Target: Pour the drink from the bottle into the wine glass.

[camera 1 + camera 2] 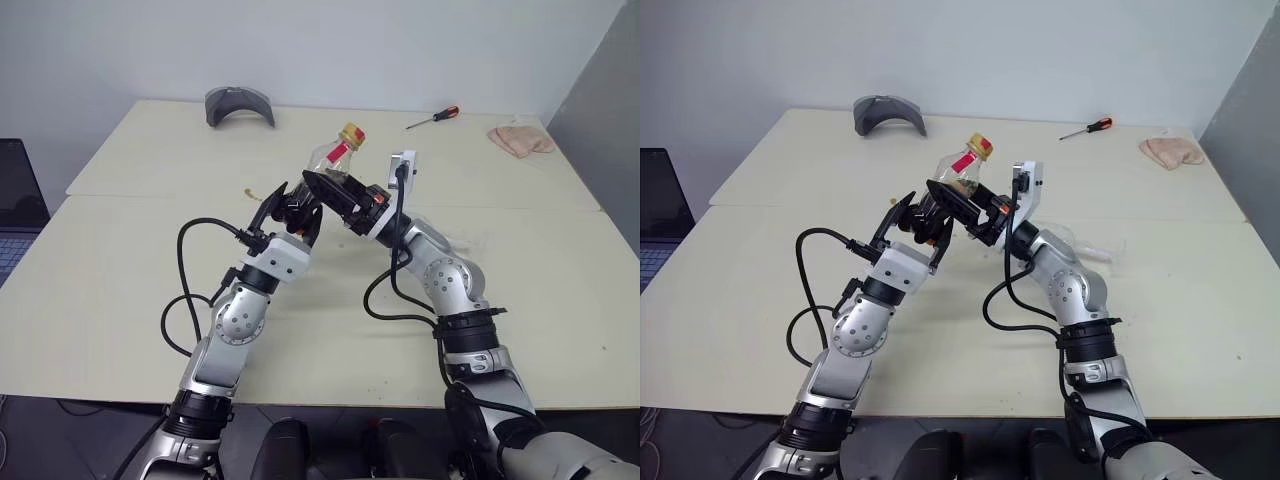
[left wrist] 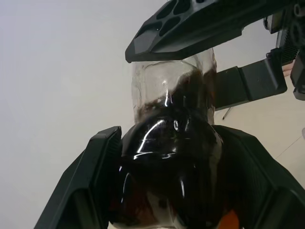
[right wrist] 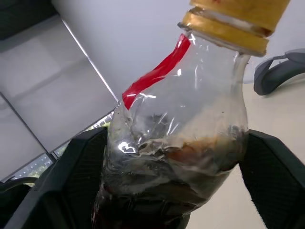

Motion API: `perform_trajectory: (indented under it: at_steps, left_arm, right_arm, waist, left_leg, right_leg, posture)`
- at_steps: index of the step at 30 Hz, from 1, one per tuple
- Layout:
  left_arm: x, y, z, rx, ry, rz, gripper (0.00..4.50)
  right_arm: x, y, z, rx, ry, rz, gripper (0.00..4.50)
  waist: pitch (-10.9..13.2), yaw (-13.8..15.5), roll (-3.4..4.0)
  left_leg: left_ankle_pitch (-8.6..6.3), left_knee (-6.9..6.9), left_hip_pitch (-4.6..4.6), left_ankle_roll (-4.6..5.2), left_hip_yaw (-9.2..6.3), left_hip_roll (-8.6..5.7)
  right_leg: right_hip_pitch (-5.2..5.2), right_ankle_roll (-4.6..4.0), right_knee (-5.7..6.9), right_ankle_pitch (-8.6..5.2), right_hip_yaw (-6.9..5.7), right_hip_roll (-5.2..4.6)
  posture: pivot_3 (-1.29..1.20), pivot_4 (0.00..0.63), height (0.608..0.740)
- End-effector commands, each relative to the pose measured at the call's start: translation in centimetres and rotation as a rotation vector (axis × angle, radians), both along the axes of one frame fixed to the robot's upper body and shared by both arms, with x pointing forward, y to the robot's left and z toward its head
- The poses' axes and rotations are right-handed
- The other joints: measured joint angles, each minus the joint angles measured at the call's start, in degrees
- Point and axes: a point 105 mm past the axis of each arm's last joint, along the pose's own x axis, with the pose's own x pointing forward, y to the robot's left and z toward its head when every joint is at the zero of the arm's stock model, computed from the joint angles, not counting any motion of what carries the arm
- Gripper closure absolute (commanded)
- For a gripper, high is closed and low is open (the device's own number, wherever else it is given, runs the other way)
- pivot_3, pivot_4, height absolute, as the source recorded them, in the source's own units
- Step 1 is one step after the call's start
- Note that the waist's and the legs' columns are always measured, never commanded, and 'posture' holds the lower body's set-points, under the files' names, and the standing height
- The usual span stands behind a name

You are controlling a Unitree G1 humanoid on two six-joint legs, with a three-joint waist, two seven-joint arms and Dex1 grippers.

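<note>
The bottle (image 1: 335,158) hangs tilted above the counter (image 1: 130,250), between both arms. The left end effector (image 1: 291,208) clamps its lower body; the right end effector (image 1: 343,190) has its fingers on either side of the upper body, though whether it grips cannot be told. Thin plastic likely dents under a squeeze, and the drink (image 2: 176,162) sloshes, so the stiffer lower body seems the safest hold. The yellow cap (image 3: 238,19) is on. The wine glass (image 1: 1080,243) lies on the counter beyond the right arm.
</note>
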Motion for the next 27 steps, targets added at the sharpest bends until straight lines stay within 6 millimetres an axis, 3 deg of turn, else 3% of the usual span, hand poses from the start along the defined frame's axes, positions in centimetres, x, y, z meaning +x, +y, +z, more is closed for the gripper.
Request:
perform_trajectory:
  at_steps: [1, 10, 15, 23, 27]
  left_arm:
    - [-1.2, -0.9, 1.9, -0.015, -0.073, -0.050, 1.66]
    - [-1.2, -0.9, 1.0, -0.048, 0.011, -0.082, 1.66]
    - [-1.7, -0.7, 0.9, -0.100, 0.054, -0.115, 0.02]
    - [-2.4, 1.0, 1.0, -0.125, 0.083, -0.035, 0.00]
    - [-2.6, 2.8, 0.3, -0.164, 0.137, 0.026, 0.00]
  right_arm:
    - [-0.2, 0.0, 1.9, 0.039, -0.050, 0.015, 1.24]
    - [-0.6, 0.1, 2.1, 0.048, -0.059, 0.011, 1.66]
    - [-0.8, 0.1, 2.2, 0.047, -0.072, 0.003, 1.87]
    - [-0.8, -0.1, 2.4, -0.046, -0.193, -0.087, 1.99]
    - [-0.8, -0.2, 2.6, -0.143, -0.335, -0.178, 1.99]
  waist:
    - [0.0, 0.0, 0.00]
    - [0.0, 0.0, 0.00]
    - [0.0, 0.0, 0.01]
    - [0.0, -0.1, 0.01]
    - [0.0, -0.1, 0.02]
  left_leg:
    - [0.00, 0.00, 0.00, 0.00, 0.00, 0.00]
    - [0.00, 0.00, 0.00, 0.00, 0.01, 0.00]
    - [0.00, -0.01, 0.00, 0.00, 0.01, -0.01]
    - [0.00, -0.02, 0.00, 0.00, 0.00, 0.00]
    - [0.00, -0.03, 0.00, 0.00, 0.00, 0.00]
  right_leg:
    - [0.00, 0.00, 0.00, 0.00, 0.00, 0.00]
    - [0.00, 0.00, 0.00, 0.00, 0.01, 0.00]
    - [0.00, 0.00, -0.02, 0.00, 0.01, -0.01]
    - [0.00, 0.00, -0.02, 0.00, 0.01, 0.00]
    - [-0.01, 0.01, -0.03, -0.01, 0.01, 0.00]
  posture:
    - [0.00, 0.150, 0.740]
    - [0.00, 0.150, 0.740]
    - [0.00, 0.150, 0.740]
    - [0.00, 0.150, 0.740]
    - [0.00, 0.150, 0.740]
